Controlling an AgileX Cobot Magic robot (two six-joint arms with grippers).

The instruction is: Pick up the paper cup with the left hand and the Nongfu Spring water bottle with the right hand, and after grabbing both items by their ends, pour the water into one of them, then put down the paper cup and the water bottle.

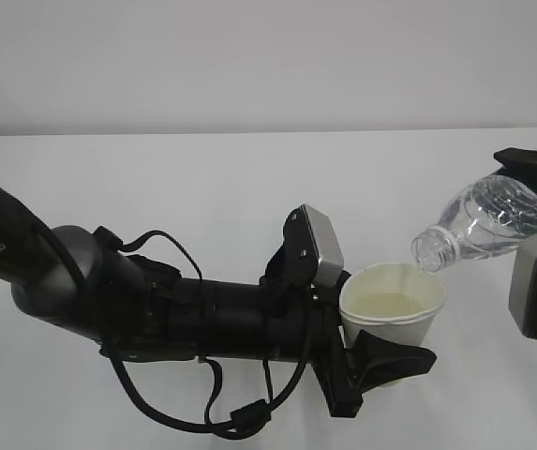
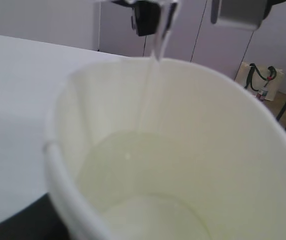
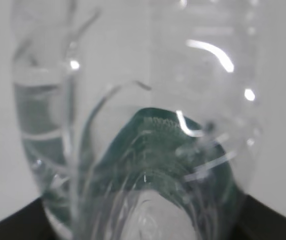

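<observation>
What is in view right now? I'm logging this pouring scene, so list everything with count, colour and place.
paper cup: one, white, cream inside, partly filled, held above the table
water bottle: one, clear, tilted, mouth over the cup's rim
water: thin clear stream falling into the cup
table: one, white, beneath everything
left gripper: one, black, shut on the cup
right gripper: one, black with grey module, holding the bottle's base

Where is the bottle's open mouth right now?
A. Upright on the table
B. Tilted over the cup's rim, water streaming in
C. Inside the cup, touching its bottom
B: the water bottle tilts mouth-down above the paper cup, and a thin stream of water falls in.
</observation>
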